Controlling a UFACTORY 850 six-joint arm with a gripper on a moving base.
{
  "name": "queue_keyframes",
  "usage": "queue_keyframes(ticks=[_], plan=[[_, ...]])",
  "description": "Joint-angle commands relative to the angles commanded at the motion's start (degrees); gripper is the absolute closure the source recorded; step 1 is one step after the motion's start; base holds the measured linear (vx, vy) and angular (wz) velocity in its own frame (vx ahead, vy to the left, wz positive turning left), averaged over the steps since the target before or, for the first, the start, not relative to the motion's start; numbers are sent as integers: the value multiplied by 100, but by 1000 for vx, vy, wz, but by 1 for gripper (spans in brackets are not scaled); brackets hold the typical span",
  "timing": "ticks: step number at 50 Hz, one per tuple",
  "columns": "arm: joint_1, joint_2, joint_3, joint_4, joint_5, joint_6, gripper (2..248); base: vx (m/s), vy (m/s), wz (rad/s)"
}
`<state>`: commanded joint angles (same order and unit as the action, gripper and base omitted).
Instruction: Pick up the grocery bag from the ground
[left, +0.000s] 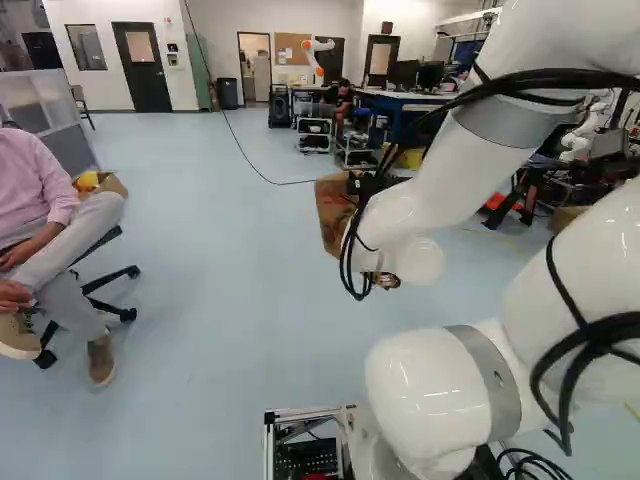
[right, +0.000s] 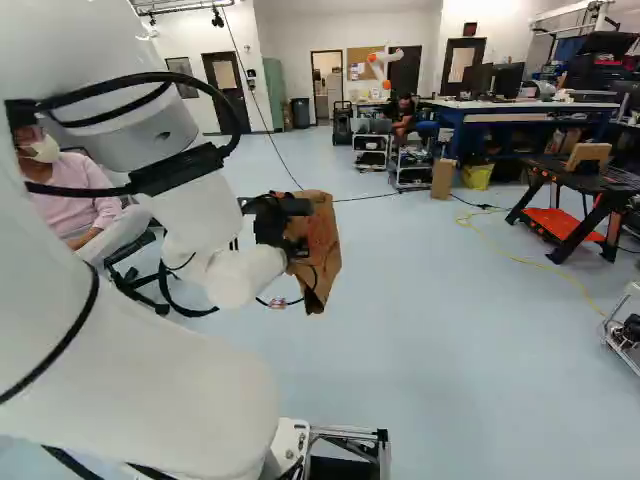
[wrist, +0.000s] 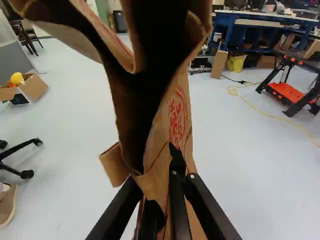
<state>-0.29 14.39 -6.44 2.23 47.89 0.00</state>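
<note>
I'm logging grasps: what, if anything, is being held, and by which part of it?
The bag, by the rim of its open mouth, pinched between the jaws.

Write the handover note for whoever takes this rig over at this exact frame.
Gripper: shut on the grocery bag, its fingers pinching the paper from both sides.
Grocery bag: tilted in the grip, its open mouth toward the wrist camera; it looks clear of the floor, though no view shows the gap outright.
Done: bag gripped and, it seems, picked up.
Left: confirm the lift and keep the grip; no drop-off is named.
</note>
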Motion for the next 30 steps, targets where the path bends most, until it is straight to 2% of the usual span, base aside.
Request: queue_keyframes(ticks=[14, 30], plan=[[23, 127, 113, -175, 166, 0, 230, 0, 0, 0], [29, 161, 144, -223, 211, 0, 230, 0, 0, 0]])
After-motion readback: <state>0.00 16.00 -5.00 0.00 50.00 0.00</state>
